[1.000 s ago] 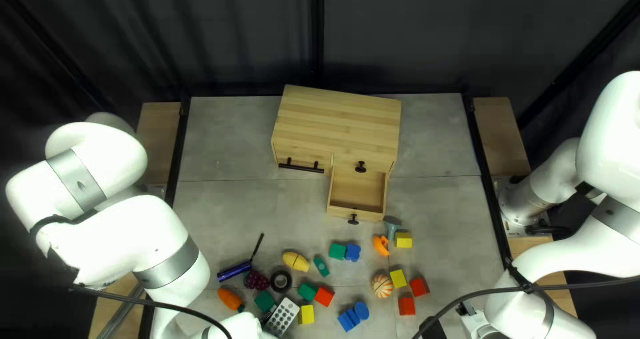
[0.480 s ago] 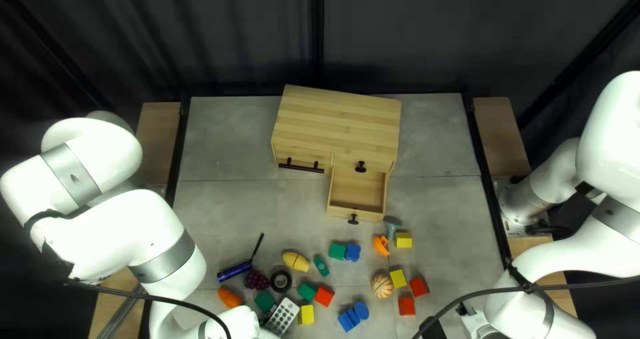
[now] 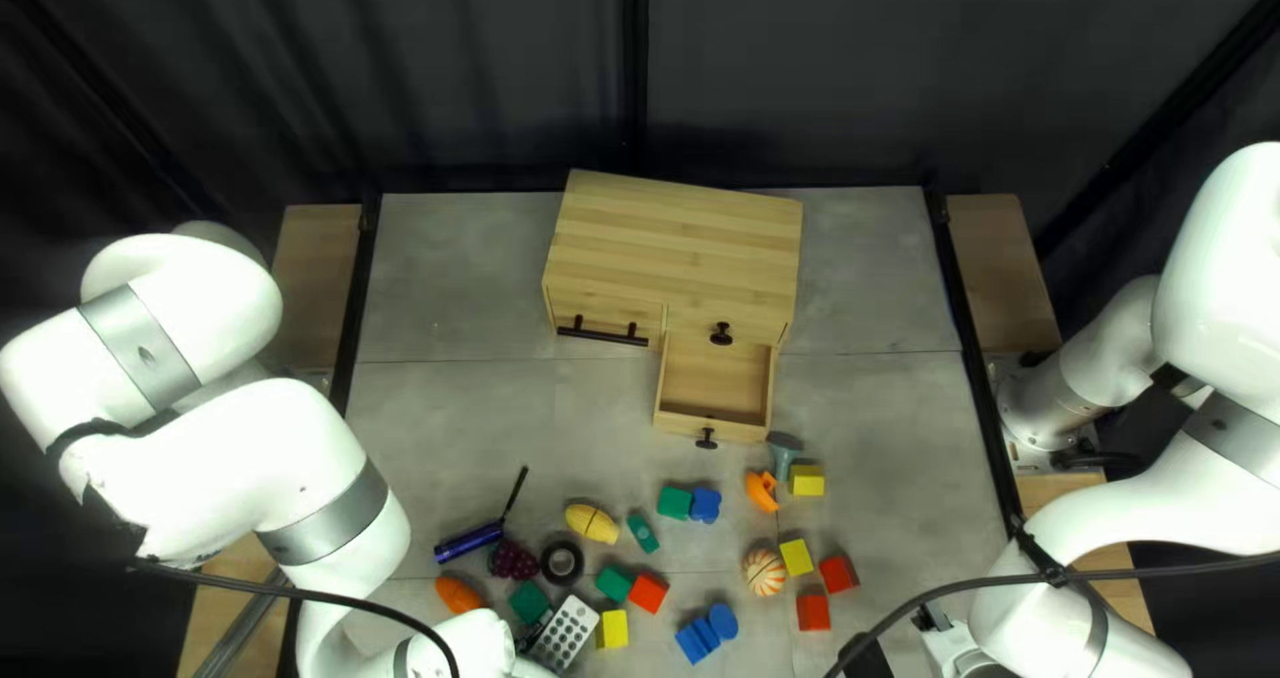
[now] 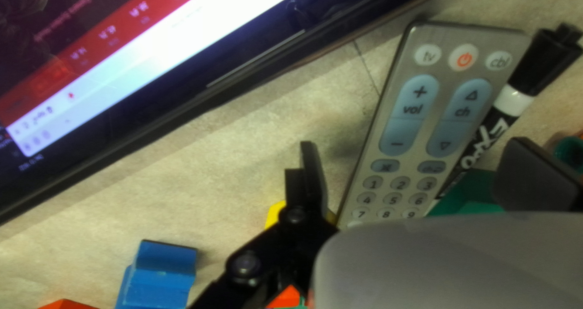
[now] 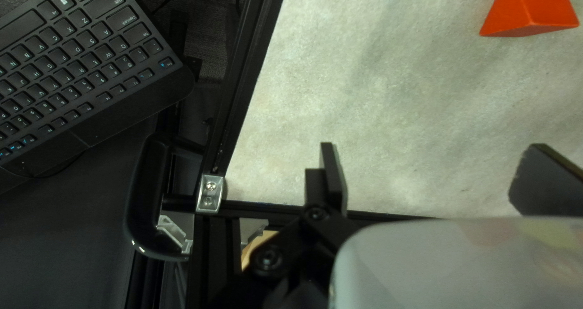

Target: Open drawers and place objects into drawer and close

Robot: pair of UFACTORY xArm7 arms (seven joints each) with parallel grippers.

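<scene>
A wooden cabinet (image 3: 678, 245) stands at the back with its small lower right drawer (image 3: 716, 382) pulled out and empty; the drawer above it and the wide left one are shut. My left gripper (image 3: 483, 641), mostly hidden by its arm, is low at the left; in its wrist view my left gripper (image 4: 419, 163) is open above a grey remote (image 4: 416, 117), with a black marker (image 4: 495, 120) beside the remote. My right gripper (image 3: 870, 654) shows partly at the bottom edge; in its wrist view my right gripper (image 5: 434, 169) is open over bare table, a red block (image 5: 531, 8) ahead.
Near the table's front lie several blocks, an orange carrot (image 3: 459, 594), grapes (image 3: 514, 561), black tape (image 3: 562, 564), a yellow lemon (image 3: 591, 524) and a striped ball (image 3: 764, 572). A screen (image 4: 152, 72) borders the left wrist view; a keyboard (image 5: 73, 66) lies beyond the table frame.
My left arm has shifted a little toward the left of the top left view, and its wrist now covers the carrot's green end. The right arm, drawer and other objects have stayed still.
</scene>
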